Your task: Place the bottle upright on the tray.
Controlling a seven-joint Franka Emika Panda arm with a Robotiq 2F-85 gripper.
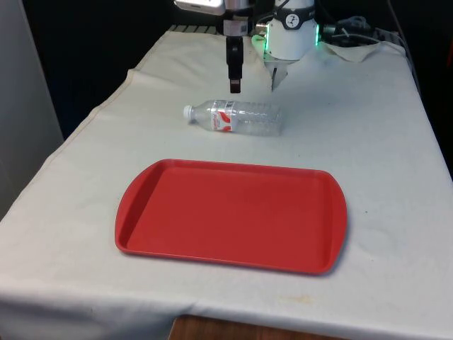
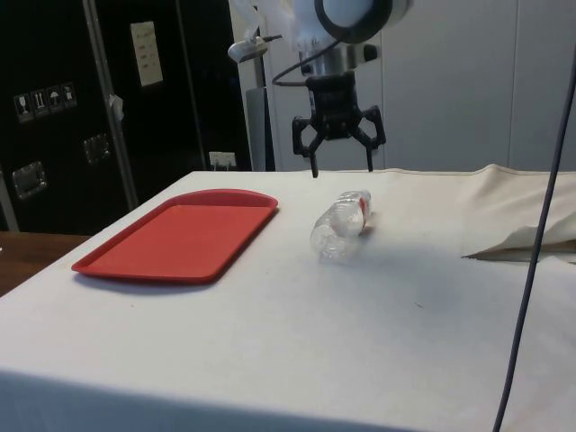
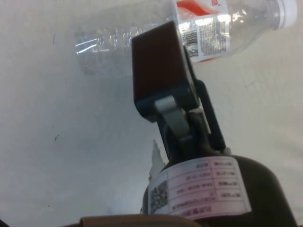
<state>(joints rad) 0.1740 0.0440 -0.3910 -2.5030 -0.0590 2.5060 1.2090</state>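
Observation:
A clear plastic bottle (image 1: pixel 237 118) with a red-and-white label and a white cap lies on its side on the white cloth, cap towards the front view's left. It rests just beyond the far edge of the red tray (image 1: pixel 226 212), which holds nothing. My gripper (image 1: pixel 234 86) hangs open a little above the bottle, not touching it. In the side view the gripper (image 2: pixel 343 169) has its two fingers spread over the bottle (image 2: pixel 340 225), with the tray (image 2: pixel 180 236) off to one side. In the wrist view one black finger (image 3: pixel 158 71) partly covers the bottle (image 3: pixel 213 28).
Bunched cloth and cables (image 1: pixel 361 42) lie at the table's far end on the front view's right. A raised fold of cloth (image 2: pixel 522 241) and a hanging cable (image 2: pixel 540 225) show in the side view. The tray sits near the table's front edge.

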